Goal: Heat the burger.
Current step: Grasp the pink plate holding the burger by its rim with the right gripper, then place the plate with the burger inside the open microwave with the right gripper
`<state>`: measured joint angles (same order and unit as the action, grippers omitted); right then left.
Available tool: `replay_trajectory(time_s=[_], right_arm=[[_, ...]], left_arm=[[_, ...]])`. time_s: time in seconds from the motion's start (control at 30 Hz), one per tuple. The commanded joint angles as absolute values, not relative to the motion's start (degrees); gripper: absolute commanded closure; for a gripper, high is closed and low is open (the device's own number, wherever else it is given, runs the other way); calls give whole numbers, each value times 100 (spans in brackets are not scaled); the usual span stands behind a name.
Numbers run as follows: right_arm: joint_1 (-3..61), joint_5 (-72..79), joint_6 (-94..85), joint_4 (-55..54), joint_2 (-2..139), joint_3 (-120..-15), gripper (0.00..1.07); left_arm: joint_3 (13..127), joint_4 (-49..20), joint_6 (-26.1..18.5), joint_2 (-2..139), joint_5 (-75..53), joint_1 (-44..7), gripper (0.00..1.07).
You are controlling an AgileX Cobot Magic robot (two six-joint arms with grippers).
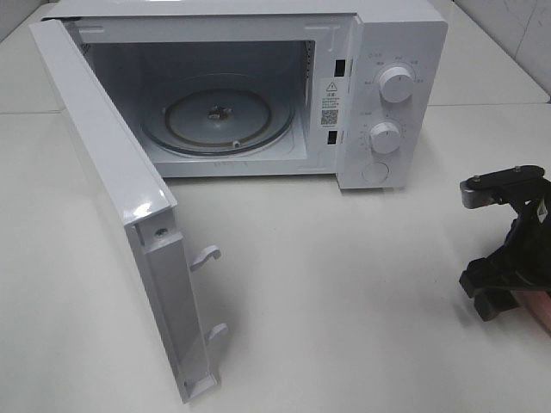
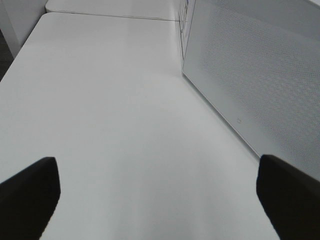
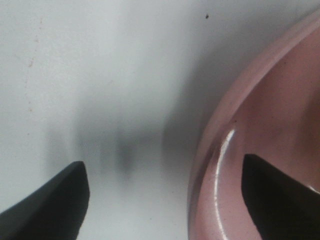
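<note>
No word or number here that we can read outright.

- On the microwave (image 1: 387, 52), the front frame beside the cavity carries a white sticker (image 1: 331, 89). It has a warning triangle on top and lines of print under it, too small for us to read.
- Just below it sits a square code patch (image 1: 330, 114), like a QR code.
- Faint grey scale marks ring the upper knob (image 1: 397, 83) and the lower knob (image 1: 386, 137). We cannot make out the figures.
- Left wrist view: a tiny mark (image 2: 239, 120) stands on the dotted white panel (image 2: 260, 70), illegible.
</note>
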<state>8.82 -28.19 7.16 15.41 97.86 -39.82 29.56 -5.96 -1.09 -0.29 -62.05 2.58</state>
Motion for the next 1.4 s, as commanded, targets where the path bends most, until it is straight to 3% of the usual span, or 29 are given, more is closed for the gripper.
replay_trajectory(time_s=[0.03,0.3,0.33,0.37,0.4,0.47,0.5,1.07,1.4], right_arm=[[848,-2756,756,1627,9866,-3976,43],[848,-2796,1289,2028,9952,-3976,65],[848,-2813,1421,2149,9952,-3976,77],[848,-2813,1421,2149,9952,-3976,77],[848,-2807,1438,2177,9952,-3976,90],[848,-2807,1438,2177,9952,-3976,94],[848,-2807,1438,2189,9952,-3976,105],[865,-3128,1507,2338,9815,-3982,107],[865,-3730,2527,3346,9133,-3982,107]], left_arm=[[2945,-584,-120,-103,-6113,218,7],[2945,-584,-120,-103,-6113,218,7],[2945,-584,-120,-103,-6113,218,7],[2945,-584,-120,-103,-6113,218,7],[2945,-584,-120,-103,-6113,218,7],[2945,-584,-120,-103,-6113,218,7],[2945,-584,-120,-103,-6113,218,7],[2945,-584,-120,-103,-6113,218,7],[2945,-584,-120,-103,-6113,218,7]])
